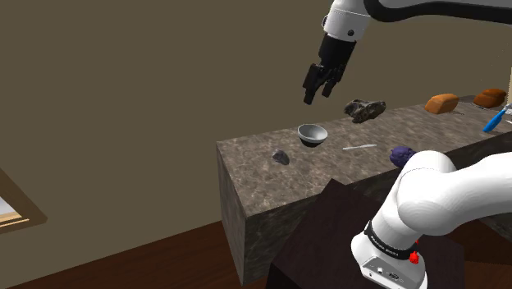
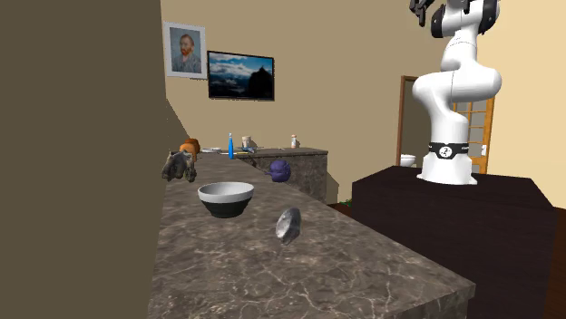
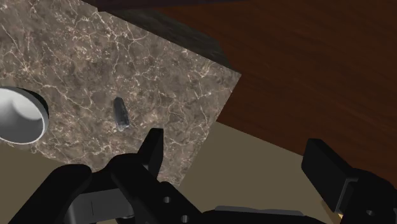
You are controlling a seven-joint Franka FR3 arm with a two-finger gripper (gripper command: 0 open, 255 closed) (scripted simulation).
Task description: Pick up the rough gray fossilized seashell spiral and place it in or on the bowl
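Note:
The fossil shell (image 1: 281, 156) is a small rough grey lump on the marble counter (image 1: 254, 176), near its end. It stands on edge in the second exterior view (image 2: 288, 224). The bowl (image 1: 312, 134) is grey outside and pale inside, a short way from the shell along the counter. My black gripper (image 1: 318, 94) hangs open well above the bowl, holding nothing. In the wrist view the fingers (image 3: 151, 149) stand wide apart around the gripper (image 3: 238, 156), with the shell (image 3: 120, 113) and the bowl's rim (image 3: 19, 116) far below.
Farther along the counter lie a dark lumpy object (image 1: 364, 109), a purple ball-like thing (image 1: 400, 155), a thin white utensil (image 1: 359, 148), two brown loaves (image 1: 441, 103) and a blue item (image 1: 495, 120). The dark stand (image 1: 328, 246) sits beside the counter, which drops to a wood floor.

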